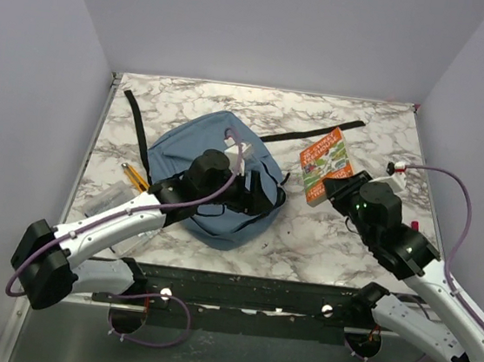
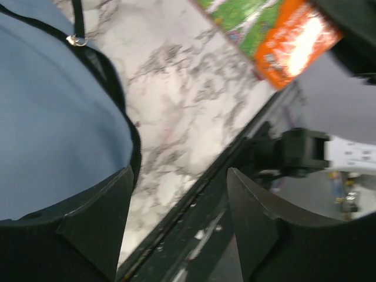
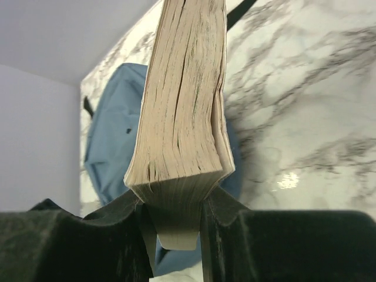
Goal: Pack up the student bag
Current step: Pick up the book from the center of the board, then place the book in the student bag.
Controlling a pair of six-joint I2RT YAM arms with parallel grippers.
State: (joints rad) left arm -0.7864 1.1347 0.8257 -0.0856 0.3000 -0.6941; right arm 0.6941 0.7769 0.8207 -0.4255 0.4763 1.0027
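Fingers [image 3: 120,235] of the right gripper [image 3: 172,207] are clamped on the bottom edge of a thick paperback book [image 3: 182,106], its yellowed page block facing the wrist camera; the cover there is turned out of sight, and the overhead and left wrist views show its orange and green front. The book is held clear of the marble table [image 1: 349,237]. Fingers [image 2: 97,223] of the left gripper [image 2: 179,176] stand apart with nothing between them, only tabletop and the table's edge behind, much of that view blurred. From above, this arm's wrist covers the near right part of the student bag [image 1: 185,144], which lies on the table's left-centre: soft dusty-blue fabric, rounded outline, black zip trim, a black strap [image 1: 135,121] trailing off behind it.
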